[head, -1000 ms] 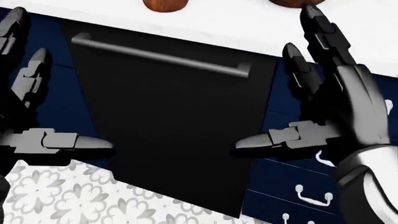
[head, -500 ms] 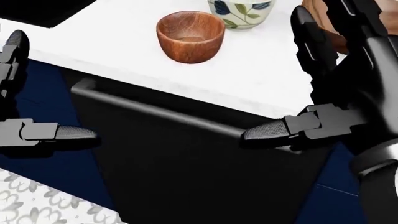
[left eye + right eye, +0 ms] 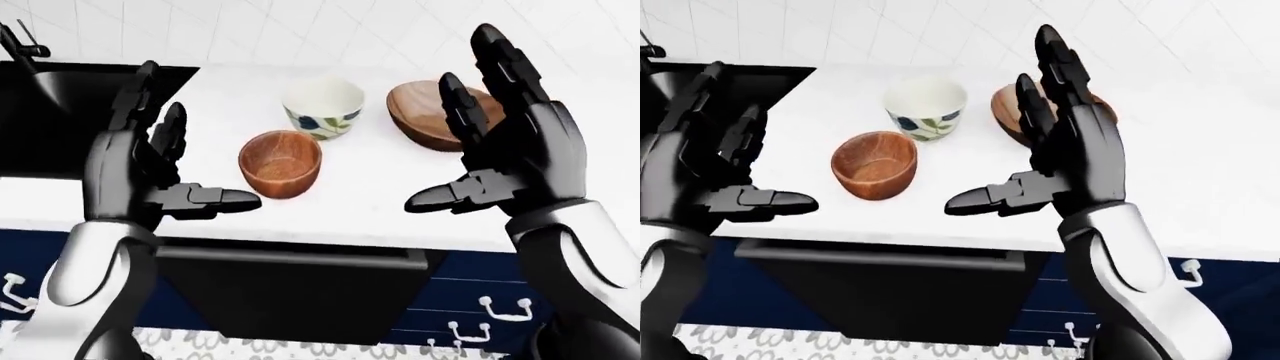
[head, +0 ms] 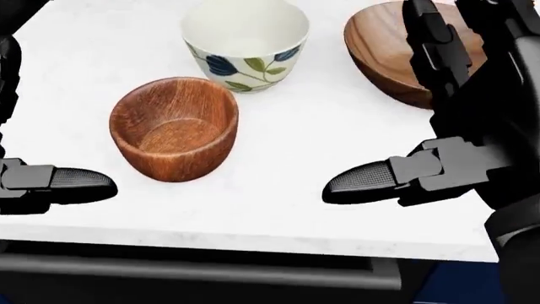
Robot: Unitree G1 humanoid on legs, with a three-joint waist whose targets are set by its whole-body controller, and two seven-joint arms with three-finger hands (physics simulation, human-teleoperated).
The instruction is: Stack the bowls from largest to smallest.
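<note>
Three bowls sit on the white table (image 4: 278, 190). The small wooden bowl (image 4: 173, 128) is nearest, the flowery bowl (image 4: 245, 43) is just above it, and the big wooden bowl (image 3: 432, 115) tilts at the right. The left hand (image 3: 150, 169) and right hand (image 3: 505, 154) are wide open, holding nothing.

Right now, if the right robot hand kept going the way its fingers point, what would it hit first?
Probably the large wooden bowl: the right robot hand has its fingers raised toward it, open. Depth is unclear.

Large wooden bowl (image 4: 384, 54) perhaps half hidden behind right hand (image 4: 473, 126).
</note>
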